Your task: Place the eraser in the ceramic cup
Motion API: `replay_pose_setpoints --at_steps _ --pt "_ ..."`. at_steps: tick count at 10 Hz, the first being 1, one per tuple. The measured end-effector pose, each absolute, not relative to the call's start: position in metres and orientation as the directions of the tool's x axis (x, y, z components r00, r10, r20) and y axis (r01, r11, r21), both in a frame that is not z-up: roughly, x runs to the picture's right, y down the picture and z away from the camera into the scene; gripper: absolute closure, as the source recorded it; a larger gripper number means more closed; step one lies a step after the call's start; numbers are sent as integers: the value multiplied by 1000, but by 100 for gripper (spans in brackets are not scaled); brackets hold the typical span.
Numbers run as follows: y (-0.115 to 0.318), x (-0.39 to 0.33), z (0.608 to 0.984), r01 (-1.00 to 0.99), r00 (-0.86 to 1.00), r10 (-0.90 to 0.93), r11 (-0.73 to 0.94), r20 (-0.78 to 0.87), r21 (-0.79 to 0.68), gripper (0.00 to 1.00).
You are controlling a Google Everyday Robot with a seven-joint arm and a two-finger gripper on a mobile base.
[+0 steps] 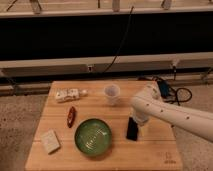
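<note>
One eraser (pixel 132 131), long axis near-to-far, right of one green bowl (pixel 93 136); one ceramic cup (pixel 112 94) farther back; hand (pixel 138 119) over eraser's far end, grip empty, open or closed cannot be told

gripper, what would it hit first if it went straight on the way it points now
Probably the eraser: the gripper points down at the table just over it. Depth is unclear, so they may be touching.

gripper (pixel 136 120) at eraser (pixel 132 131), right of bowl (pixel 93 136), ceramic cup (pixel 112 94) behind, on table (pixel 155 155)
</note>
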State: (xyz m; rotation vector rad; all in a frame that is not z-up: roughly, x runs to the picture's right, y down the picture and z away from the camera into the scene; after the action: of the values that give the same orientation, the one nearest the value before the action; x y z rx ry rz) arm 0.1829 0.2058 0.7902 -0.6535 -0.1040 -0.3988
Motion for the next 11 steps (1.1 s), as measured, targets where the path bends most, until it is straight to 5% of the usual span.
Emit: replay_pose_setpoints --at_steps 11 --pt "224 178 814 468 884 -361 680 298 -565 20"
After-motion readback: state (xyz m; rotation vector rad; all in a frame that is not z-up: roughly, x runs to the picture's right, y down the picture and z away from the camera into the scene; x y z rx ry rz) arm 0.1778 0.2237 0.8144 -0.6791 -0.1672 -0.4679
